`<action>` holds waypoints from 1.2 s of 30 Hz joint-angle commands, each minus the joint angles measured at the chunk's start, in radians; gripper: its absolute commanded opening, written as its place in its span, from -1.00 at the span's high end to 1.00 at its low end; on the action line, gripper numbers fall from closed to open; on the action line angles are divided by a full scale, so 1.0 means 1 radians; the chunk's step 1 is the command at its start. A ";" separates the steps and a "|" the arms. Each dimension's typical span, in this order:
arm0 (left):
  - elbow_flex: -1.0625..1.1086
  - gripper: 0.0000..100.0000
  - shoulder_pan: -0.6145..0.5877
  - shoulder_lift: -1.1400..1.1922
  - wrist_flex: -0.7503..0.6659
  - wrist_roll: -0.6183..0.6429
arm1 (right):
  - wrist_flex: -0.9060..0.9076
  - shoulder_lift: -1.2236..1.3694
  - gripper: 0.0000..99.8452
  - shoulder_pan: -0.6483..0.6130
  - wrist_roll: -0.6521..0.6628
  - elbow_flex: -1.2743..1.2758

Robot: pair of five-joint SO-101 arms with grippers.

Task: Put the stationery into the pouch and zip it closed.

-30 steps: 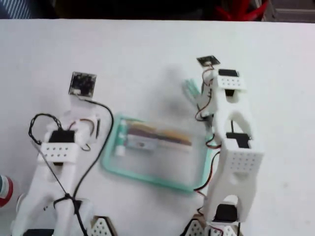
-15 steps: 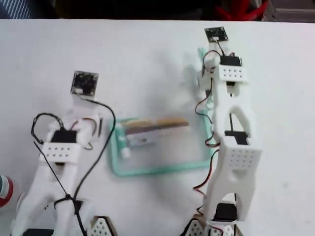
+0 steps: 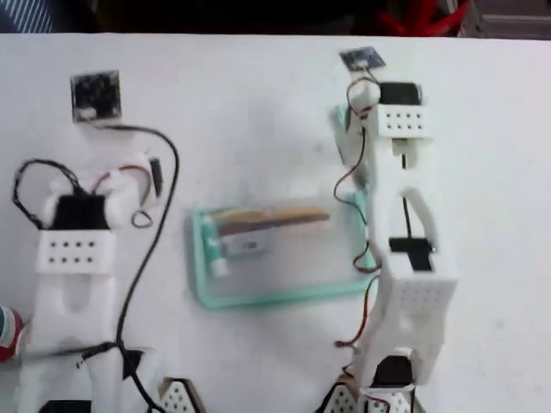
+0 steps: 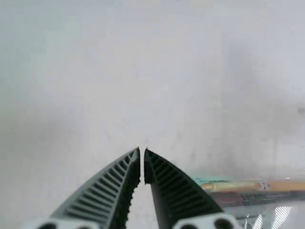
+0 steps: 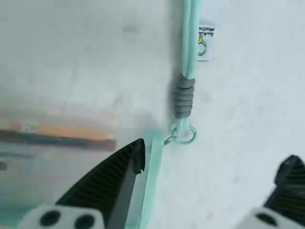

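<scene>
"On table (image 3: 215, 112), count?"
"One pouch (image 3: 280, 254) lay between two arms, stationery (image 3: 267, 219) inside, number unclear. Left gripper (image 4: 142, 162) was pressed together over bare table; right gripper (image 5: 214, 160) stood spread beside pouch's one cord (image 5: 188, 43)."

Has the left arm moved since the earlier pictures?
Yes. In the high view the white left arm has shifted toward the white table's far edge and away from the clear, mint-green-edged pouch lying beside it.

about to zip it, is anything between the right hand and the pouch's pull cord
Nothing visible. The open right hand hangs by the pouch corner, and the pull cord lies uncovered on the table just ahead of it.
</scene>
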 commanded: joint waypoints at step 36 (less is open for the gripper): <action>-0.123 0.92 -0.001 -0.984 0.371 -0.048 | 0.068 -1.991 0.41 -0.045 0.009 1.077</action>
